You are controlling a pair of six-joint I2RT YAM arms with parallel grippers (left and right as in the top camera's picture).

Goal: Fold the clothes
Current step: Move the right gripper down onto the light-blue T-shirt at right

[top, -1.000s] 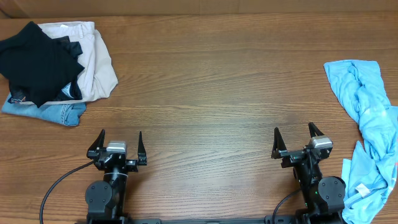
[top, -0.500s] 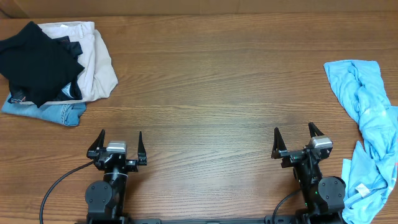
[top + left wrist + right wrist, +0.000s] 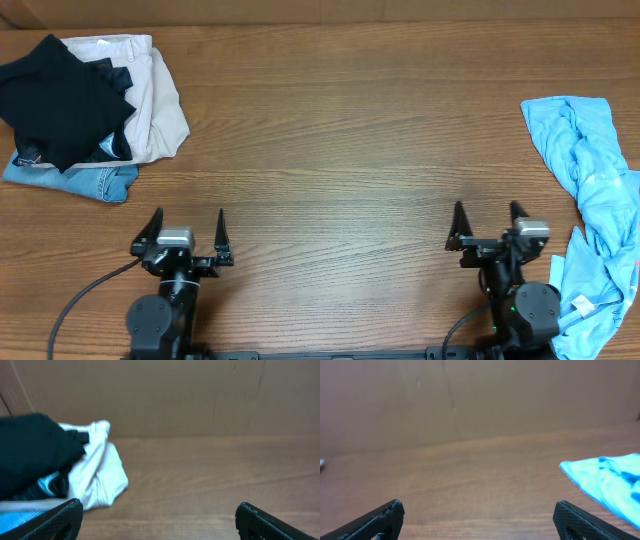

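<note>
Logged left black two-finger gripper (image 3: 187, 218) at near edge of brown wood-grain table (image 3: 330, 130): fingers released, spread wide, nothing between them. Same for right black two-finger gripper (image 3: 487, 212), also at near edge: spread wide, empty. Found light sky-blue cotton T-shirt (image 3: 585, 170) crumpled along the table's right edge, running from just beside the right arm's base toward the far side; unfolded, clear of both grippers. Seen in right wrist view low at right, lying on bare wood. Noted heap at far left corner: black garment (image 3: 55, 95) atop beige trousers (image 3: 155, 100) and blue denim (image 3: 75, 180), well apart from the T-shirt.
</note>
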